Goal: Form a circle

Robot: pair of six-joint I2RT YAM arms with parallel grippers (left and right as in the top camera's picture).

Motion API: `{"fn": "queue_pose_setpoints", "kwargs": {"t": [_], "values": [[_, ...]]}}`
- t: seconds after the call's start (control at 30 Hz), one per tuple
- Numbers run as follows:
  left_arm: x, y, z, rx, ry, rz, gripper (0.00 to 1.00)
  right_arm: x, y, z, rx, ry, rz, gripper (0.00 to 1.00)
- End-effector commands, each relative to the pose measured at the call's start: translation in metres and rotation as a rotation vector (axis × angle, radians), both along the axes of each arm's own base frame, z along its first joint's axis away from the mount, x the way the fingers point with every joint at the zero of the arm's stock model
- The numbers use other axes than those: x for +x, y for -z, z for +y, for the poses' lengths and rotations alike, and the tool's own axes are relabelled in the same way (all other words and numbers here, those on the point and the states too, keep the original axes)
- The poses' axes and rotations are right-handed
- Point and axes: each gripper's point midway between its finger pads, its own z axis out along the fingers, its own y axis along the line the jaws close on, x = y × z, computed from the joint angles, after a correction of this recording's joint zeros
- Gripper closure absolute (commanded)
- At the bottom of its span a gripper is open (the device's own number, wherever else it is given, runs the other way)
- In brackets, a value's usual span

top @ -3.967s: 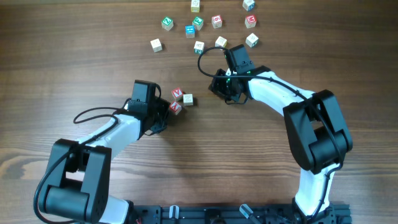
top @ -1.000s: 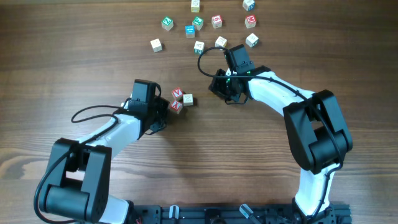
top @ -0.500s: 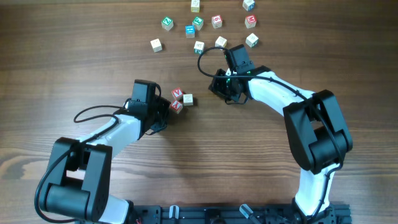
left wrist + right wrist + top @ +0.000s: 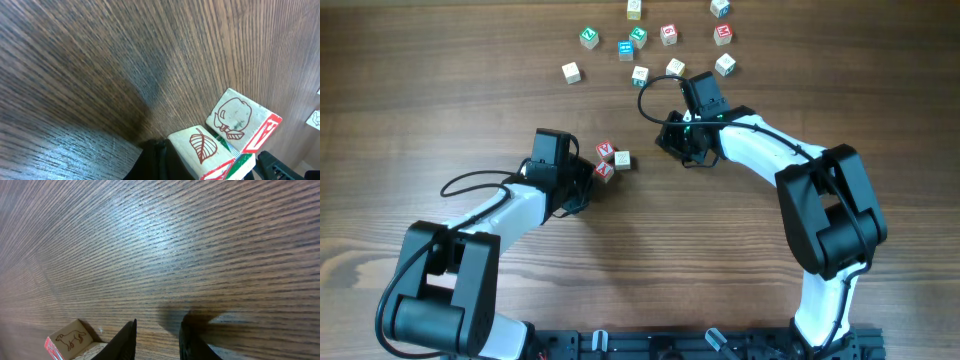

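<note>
The circle is a tight group of three tiny wooden cubes left of centre: two red-printed cubes (image 4: 606,150) (image 4: 603,171) and a pale cube (image 4: 622,159). My left gripper (image 4: 586,180) is shut, its tips resting against the left side of the lower red cube. In the left wrist view the closed fingers (image 4: 159,152) touch a leaf-printed cube (image 4: 200,145), with a fruit-printed cube (image 4: 235,117) just behind it. My right gripper (image 4: 672,140) hovers to the right of the group, open and empty. Its fingers (image 4: 129,340) stand apart over bare wood, and a dog-printed cube (image 4: 70,337) lies to their left.
Several loose mixed-colour cubes (image 4: 640,40) are scattered along the table's far edge, the nearest (image 4: 675,68) just behind my right wrist. A black cable (image 4: 650,95) loops beside that wrist. Bare wood (image 4: 650,250) lies between the two arms.
</note>
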Motion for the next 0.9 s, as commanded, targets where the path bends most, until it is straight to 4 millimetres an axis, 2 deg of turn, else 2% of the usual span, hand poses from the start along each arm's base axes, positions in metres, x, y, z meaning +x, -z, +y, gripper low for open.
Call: {"fn": "queue_pose_setpoints", "kwargs": {"t": [0.0, 0.37, 0.87], "values": [[-0.0155, 0.0165, 0.0026, 0.016, 0.016, 0.060, 0.96, -0.0076, 0.0213, -0.0184, -0.081, 0.016, 0.032, 0.70], [-0.0148, 0.0130, -0.0051, -0.027, 0.036, 0.054, 0.96, -0.0077, 0.0213, -0.0184, -0.081, 0.016, 0.033, 0.70], [-0.0108, 0.0111, -0.0058, -0.031, 0.033, 0.037, 0.96, -0.0077, 0.0213, -0.0184, -0.081, 0.016, 0.033, 0.70]]}}
